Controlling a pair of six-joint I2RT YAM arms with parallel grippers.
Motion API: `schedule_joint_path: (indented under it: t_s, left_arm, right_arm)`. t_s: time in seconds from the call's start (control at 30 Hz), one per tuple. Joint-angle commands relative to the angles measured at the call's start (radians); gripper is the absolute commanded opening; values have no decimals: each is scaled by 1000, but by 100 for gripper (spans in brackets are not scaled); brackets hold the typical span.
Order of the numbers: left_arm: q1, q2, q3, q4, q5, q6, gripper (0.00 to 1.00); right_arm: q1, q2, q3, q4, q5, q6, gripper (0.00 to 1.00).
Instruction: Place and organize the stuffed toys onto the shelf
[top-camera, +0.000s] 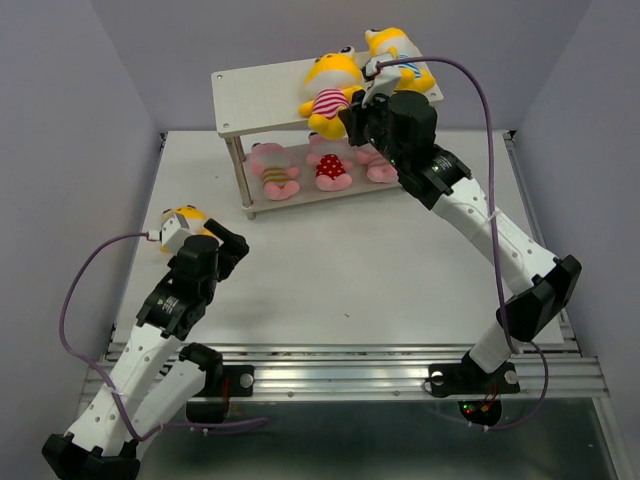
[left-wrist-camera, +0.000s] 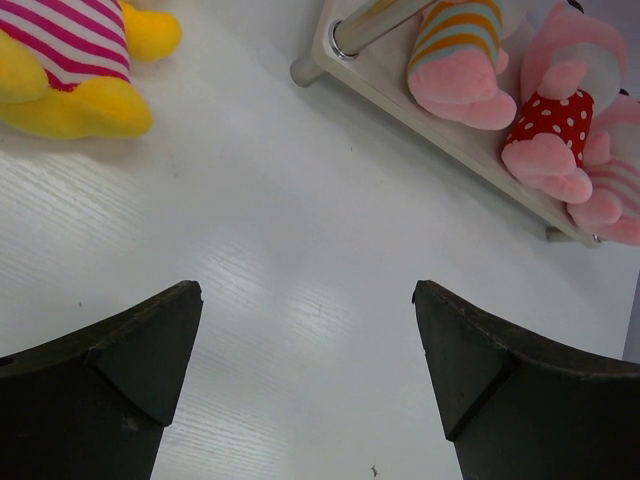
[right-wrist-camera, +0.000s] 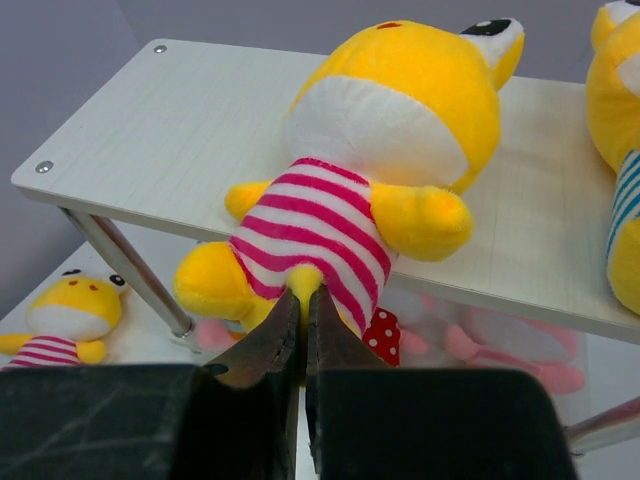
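Observation:
The pale two-tier shelf (top-camera: 260, 88) stands at the table's back. Three pink toys sit on its lower board: yellow-striped (top-camera: 275, 172), red dotted (top-camera: 331, 168), pink-striped (top-camera: 379, 166). A yellow blue-striped toy (top-camera: 398, 55) sits on the top board. My right gripper (right-wrist-camera: 303, 290) is shut on the foot of a yellow pink-striped toy (right-wrist-camera: 380, 150) that rests on the top board's front edge (right-wrist-camera: 170, 120). My left gripper (left-wrist-camera: 305, 330) is open and empty above the table. Another yellow pink-striped toy (left-wrist-camera: 70, 60) lies just to its left on the table (top-camera: 185, 215).
The shelf's metal front-left leg (left-wrist-camera: 370, 25) and lower board edge (left-wrist-camera: 400, 95) lie ahead of the left gripper. Grey walls close the table on the left, right and back. A purple cable runs along each arm.

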Motion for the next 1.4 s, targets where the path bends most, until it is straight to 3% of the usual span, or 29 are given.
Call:
schedule_joint_path:
  t_s: [0.0, 0.53, 0.67, 1.37]
  left_arm:
    - [7, -1, -11, 37, 4, 22, 99]
    - [7, 3, -21, 43, 12, 22, 99]
    - [7, 5, -18, 43, 9, 22, 99]
    - [7, 19, -5, 32, -18, 28, 99]
  right_arm:
    - [-20, 24, 90, 56, -47, 34, 1]
    - [-81, 123, 186, 68, -46, 56, 10]
    - [-91, 162, 226, 68, -29, 35, 17]
    - [-111, 216, 286, 68, 33, -1, 17]
